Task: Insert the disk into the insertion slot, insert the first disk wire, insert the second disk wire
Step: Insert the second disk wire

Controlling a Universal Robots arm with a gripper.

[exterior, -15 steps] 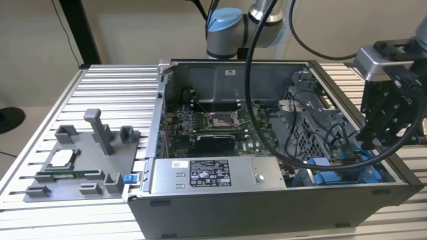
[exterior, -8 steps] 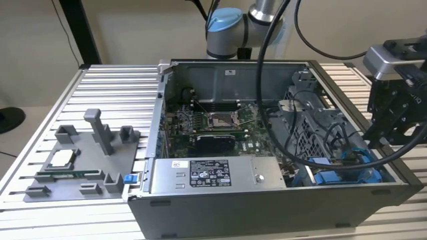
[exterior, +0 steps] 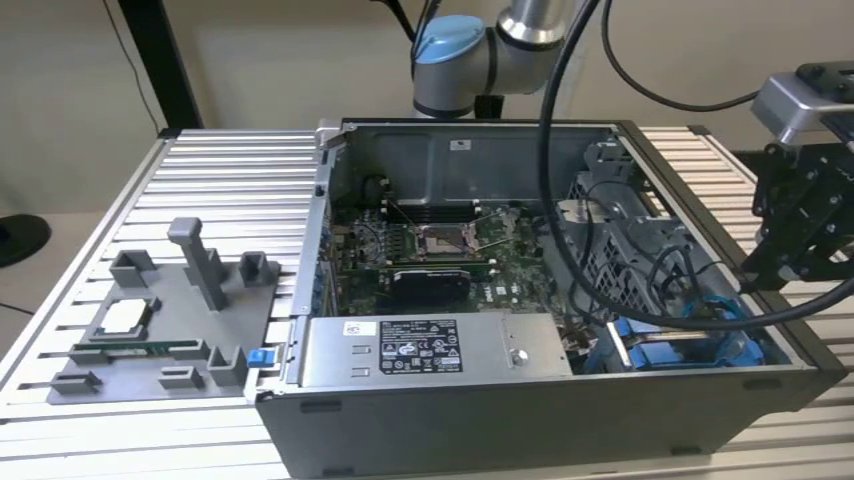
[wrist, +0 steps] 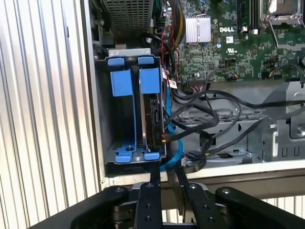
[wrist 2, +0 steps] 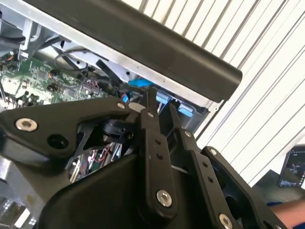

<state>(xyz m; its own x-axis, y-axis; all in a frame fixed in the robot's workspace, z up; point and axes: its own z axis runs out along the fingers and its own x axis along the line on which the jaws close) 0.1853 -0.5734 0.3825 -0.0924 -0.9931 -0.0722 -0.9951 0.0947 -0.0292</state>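
The disk (wrist: 155, 119) stands on edge in the insertion slot (wrist: 122, 90), a blue-railed bay in the corner of the open computer case. In the exterior view the insertion slot (exterior: 681, 345) is at the case's near right corner. A blue wire (wrist: 172, 149) and black wires (wrist: 190, 114) run to the disk's edge; I cannot tell whether they are plugged in. My gripper (wrist: 167, 174) hangs just outside the case wall by the bay, its thin fingers a narrow gap apart with nothing between them. In the exterior view the gripper (exterior: 781, 265) is above the case's right wall, and the second wrist view has the gripper (wrist 2: 158, 102) over that wall.
A grey labelled power-supply box (exterior: 427, 350) lies along the case front. The motherboard (exterior: 441, 250) fills the middle. A grey fixture plate (exterior: 160, 330) with small parts sits on the slatted table (exterior: 80, 250) at the exterior view's left. Thick arm cables (exterior: 561, 200) hang over the case.
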